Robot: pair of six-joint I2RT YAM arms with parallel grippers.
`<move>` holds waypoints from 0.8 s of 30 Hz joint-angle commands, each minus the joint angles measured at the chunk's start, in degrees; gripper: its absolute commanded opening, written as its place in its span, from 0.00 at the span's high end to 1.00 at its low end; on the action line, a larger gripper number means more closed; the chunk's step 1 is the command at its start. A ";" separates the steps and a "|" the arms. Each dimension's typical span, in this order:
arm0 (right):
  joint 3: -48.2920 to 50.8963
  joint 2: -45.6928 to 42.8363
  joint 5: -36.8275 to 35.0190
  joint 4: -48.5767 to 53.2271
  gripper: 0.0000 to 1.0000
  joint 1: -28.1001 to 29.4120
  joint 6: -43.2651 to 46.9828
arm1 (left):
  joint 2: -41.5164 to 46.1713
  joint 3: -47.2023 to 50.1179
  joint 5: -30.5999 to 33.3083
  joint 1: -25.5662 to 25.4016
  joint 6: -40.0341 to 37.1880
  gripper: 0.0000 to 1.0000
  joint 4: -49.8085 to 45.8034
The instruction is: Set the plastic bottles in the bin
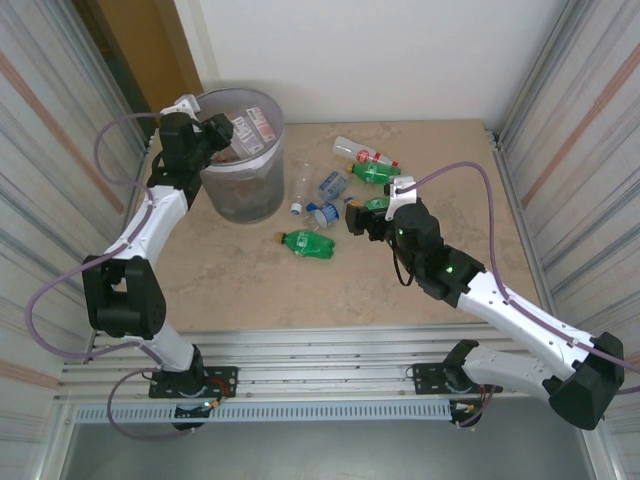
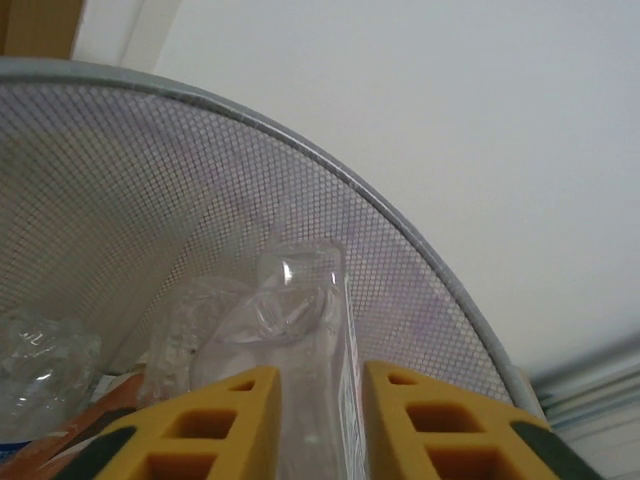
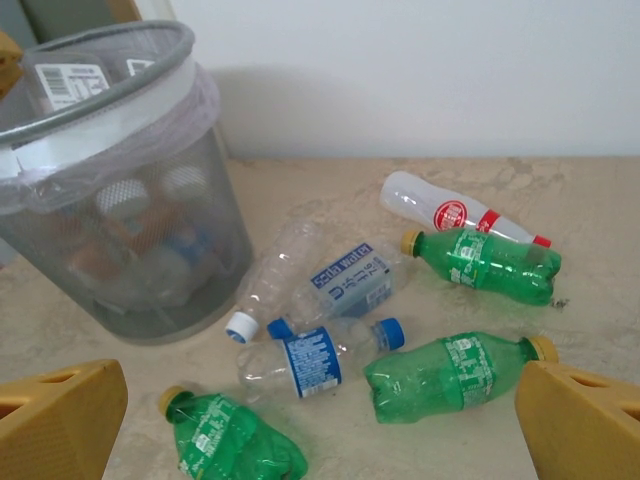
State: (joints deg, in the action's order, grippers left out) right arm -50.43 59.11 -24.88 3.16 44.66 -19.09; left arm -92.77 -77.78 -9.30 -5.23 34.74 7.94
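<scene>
1. Green crushed bottle (image 1: 308,243) lies nearest on the tan counter (image 1: 300,300), alone, close to the middle.
2. Just beyond it to the right, the right hand (image 3: 320,420) hovers with its fingers spread wide. A second green bottle (image 3: 455,370) with an orange cap lies just beside its right finger.
3. Left of that one, a blue-capped bottle (image 3: 315,360) lies on its side, just beside a blue-labelled bottle (image 3: 345,285) behind it. A clear bottle (image 3: 265,290) with a white cap lies alongside on the left.
4. Farther right, a far green bottle (image 3: 485,262) and a red-labelled bottle (image 3: 450,212) lie side by side.
5. At the far left stands the bin (image 3: 205,190), its bag (image 3: 190,115) folded over the rim and several bottles inside.
6. Above the bin's mouth, the left hand (image 2: 320,372) is pinching a clear crushed bottle (image 2: 300,290).
</scene>
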 commanded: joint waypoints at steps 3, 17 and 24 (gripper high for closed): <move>-0.97 1.22 -0.44 0.25 0.02 -0.06 -1.47 | -3.96 -4.30 -7.17 -0.08 0.01 0.79 1.57; -1.59 2.60 0.48 0.71 0.02 -0.23 -2.20 | -5.12 -3.29 0.79 1.68 2.78 0.71 -4.14; -1.72 3.14 0.18 0.93 0.02 -0.45 -2.43 | -2.82 -1.96 4.82 2.95 1.75 0.64 -6.23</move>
State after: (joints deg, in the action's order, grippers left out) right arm -50.46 61.91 -24.23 3.40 44.60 -20.25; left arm -97.62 -80.77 -8.16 -3.36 36.69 5.96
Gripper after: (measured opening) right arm 0.977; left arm 0.351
